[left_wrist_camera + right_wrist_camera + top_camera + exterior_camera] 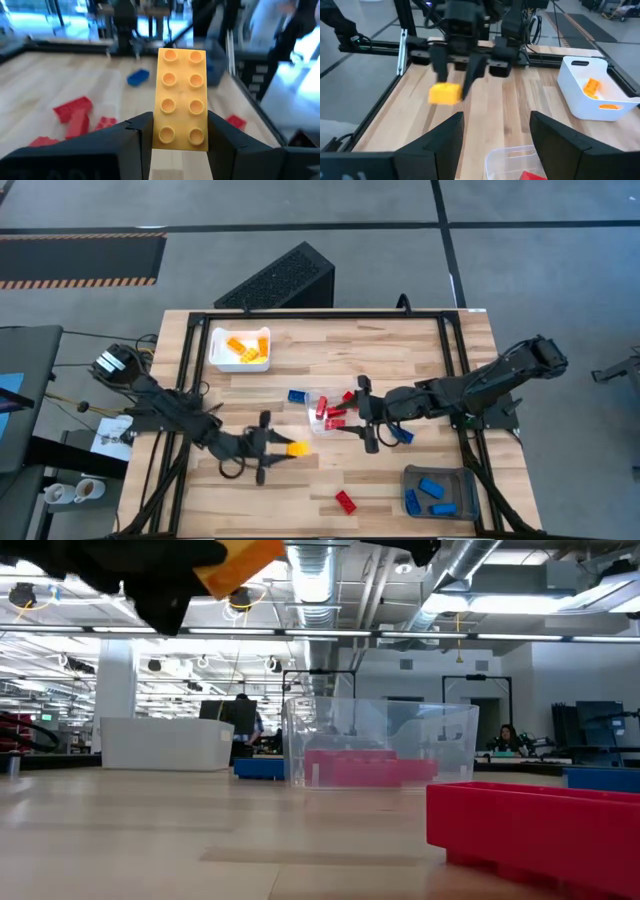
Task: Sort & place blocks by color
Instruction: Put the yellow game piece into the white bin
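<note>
Your left pincer (179, 131) is pinching the yellow block (182, 99), lifted off the table (400, 345). Keep squeezing while you are carrying it above the table. The right pincer (496, 131) is waiting spread, holding nothing.

Yellow block (182, 99) lifted; red (345, 501), blue blocks (297, 395) scattered.
</note>
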Controlling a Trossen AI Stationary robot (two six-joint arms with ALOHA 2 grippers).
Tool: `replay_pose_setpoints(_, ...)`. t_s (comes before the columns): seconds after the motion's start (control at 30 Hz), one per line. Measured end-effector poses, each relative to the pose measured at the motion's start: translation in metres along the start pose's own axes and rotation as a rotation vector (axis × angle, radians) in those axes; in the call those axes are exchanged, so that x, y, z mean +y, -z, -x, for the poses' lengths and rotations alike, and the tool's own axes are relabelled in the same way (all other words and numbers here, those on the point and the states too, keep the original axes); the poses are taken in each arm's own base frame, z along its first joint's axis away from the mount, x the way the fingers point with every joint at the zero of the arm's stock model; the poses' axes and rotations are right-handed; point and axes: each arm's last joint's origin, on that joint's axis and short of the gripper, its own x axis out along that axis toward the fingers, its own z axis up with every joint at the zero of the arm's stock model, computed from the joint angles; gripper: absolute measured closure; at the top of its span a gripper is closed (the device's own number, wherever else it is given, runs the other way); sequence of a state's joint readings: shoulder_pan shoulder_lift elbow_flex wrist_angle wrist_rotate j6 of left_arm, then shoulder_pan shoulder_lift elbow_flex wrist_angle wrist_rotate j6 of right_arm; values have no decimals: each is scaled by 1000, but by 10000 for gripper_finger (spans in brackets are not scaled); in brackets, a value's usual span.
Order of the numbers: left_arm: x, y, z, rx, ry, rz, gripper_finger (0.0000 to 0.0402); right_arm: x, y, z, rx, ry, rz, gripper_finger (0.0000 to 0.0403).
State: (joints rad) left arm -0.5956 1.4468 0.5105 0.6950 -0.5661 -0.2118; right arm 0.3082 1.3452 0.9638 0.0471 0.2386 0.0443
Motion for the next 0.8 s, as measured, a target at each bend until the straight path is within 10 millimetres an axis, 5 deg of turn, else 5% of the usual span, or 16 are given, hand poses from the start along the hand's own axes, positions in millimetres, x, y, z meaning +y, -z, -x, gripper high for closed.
replay_pose_setpoints(0.27,29,21,22,-120,-53,70,295,-10,1,-3,5,31,-9,154)
replay_pose_setpoints(0.8,47,20,15,-129,-104,116,295,-44,11,-32,-8,144,20,154)
